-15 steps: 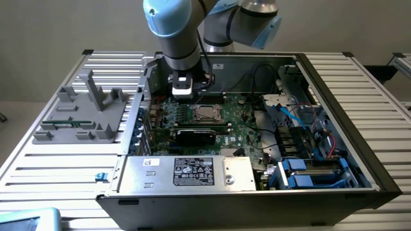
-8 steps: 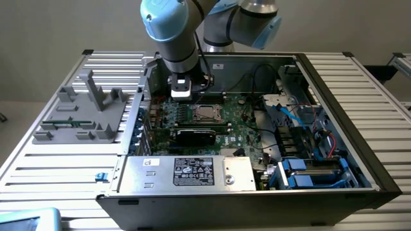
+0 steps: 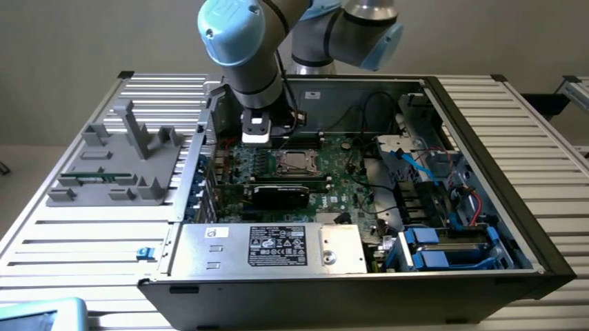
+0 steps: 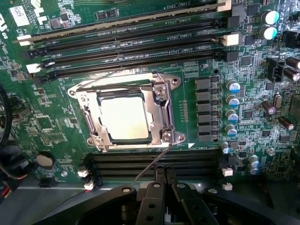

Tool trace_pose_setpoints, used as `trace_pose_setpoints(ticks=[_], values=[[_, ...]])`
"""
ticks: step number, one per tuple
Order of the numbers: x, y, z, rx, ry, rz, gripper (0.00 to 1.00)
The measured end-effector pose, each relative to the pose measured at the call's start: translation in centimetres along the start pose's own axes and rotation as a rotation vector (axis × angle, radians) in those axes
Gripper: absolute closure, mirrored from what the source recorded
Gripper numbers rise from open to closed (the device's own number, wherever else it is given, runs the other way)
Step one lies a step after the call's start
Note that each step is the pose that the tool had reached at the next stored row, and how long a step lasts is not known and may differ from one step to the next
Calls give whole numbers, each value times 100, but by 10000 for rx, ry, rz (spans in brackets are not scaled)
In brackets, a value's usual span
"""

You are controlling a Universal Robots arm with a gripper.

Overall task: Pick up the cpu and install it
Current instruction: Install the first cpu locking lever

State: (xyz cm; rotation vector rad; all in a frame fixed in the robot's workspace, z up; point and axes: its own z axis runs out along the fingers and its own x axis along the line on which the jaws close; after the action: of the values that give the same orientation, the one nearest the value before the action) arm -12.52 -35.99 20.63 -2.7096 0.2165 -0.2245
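Observation:
The cpu [image 4: 124, 117], a small square chip with a pale metal top, lies flat inside the silver socket frame [image 4: 161, 101] on the green motherboard [image 4: 56, 133]. In the exterior view the cpu [image 3: 294, 161] sits in the middle of the open computer case. My gripper [image 4: 164, 172] hovers just off the socket's corner, its two black fingers pressed together with nothing between them. A thin wire lever [image 4: 152, 164] runs from the frame's corner toward the fingertips. The gripper [image 3: 256, 140] hangs over the board at the exterior view's left of the socket.
Black memory slots [image 4: 131, 42] run along both sides of the socket. The case wall [image 3: 487, 138], cables [image 3: 465, 196] and a drive bay [image 3: 423, 245] stand on the exterior view's right. The power supply [image 3: 276, 245] fills the front. A grey fixture [image 3: 120, 162] sits on the table.

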Motion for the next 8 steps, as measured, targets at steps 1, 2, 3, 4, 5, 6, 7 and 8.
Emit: trace_pose_setpoints(ticks=[1,2,3,4,5,6,7,8], values=[[-5,4,9,-7,29,62,88],[-10,9,17,-15,56,122,88],[-16,12,23,-21,79,174,88],[-24,16,30,-26,103,228,88],[-30,20,37,-29,123,274,88],[-35,24,45,-28,146,328,88],[-39,28,51,-13,163,379,88],[-40,31,56,19,177,428,88]])
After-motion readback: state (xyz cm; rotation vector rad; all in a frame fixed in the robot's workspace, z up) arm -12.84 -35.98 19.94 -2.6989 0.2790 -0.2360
